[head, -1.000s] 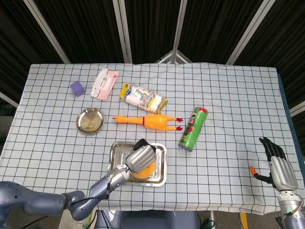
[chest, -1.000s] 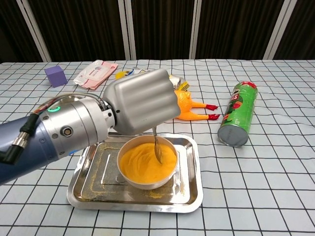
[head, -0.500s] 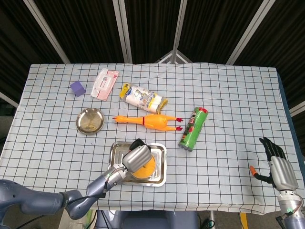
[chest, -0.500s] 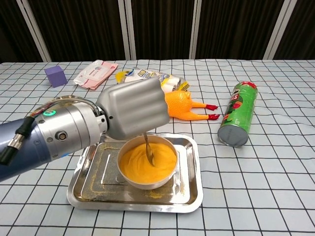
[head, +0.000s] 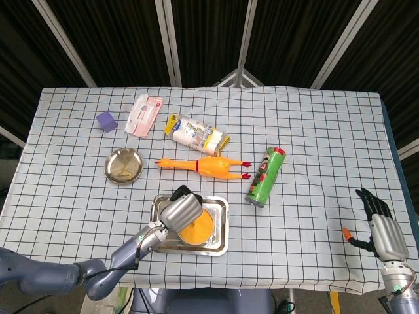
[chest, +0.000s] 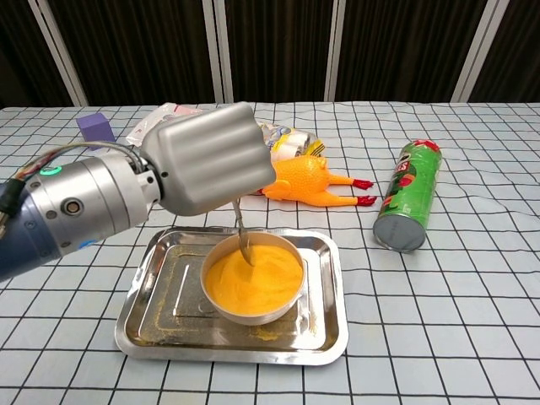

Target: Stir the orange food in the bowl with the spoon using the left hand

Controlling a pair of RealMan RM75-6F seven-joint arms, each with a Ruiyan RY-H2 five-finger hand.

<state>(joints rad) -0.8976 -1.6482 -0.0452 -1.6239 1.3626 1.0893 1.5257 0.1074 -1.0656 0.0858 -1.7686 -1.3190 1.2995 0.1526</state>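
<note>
Left robot hand (chest: 202,160) is clamped on the spoon (chest: 241,238), fingers curled into a fist over the handle's top end, so only the lower shaft and tip show below it in the chest view. Spoon hangs near vertical, tip dipped into the orange food (chest: 253,278) at the left-rear part of the bowl (chest: 251,310). Reads as mid-stir: the fist grip high on the handle keeps the bulky hand above the rim while only the spoon goes in.

Bowl sits in the metal tray (chest: 325,333), roughly centred, near the front edge of the surface (head: 314,131). Tray is probably there to catch spills; some orange specks already lie on its floor.

Right robot hand (head: 382,229) is parked well apart at the far right edge, fingers spread, holding nothing. Makes sense, the task is left-hand only.

Count:
- 1 bowl, 1 spoon, 1 tray
- 1 rubber chicken (head: 203,165) just behind the tray
- 1 green chip can (head: 265,176) lying on its side, right of the tray
- 1 small round metal dish (head: 123,165)
- 1 purple block (head: 106,121)
- 1 pink wipes pack (head: 144,114)
- 1 snack bag (head: 196,134)

None of these touch the tray.
</note>
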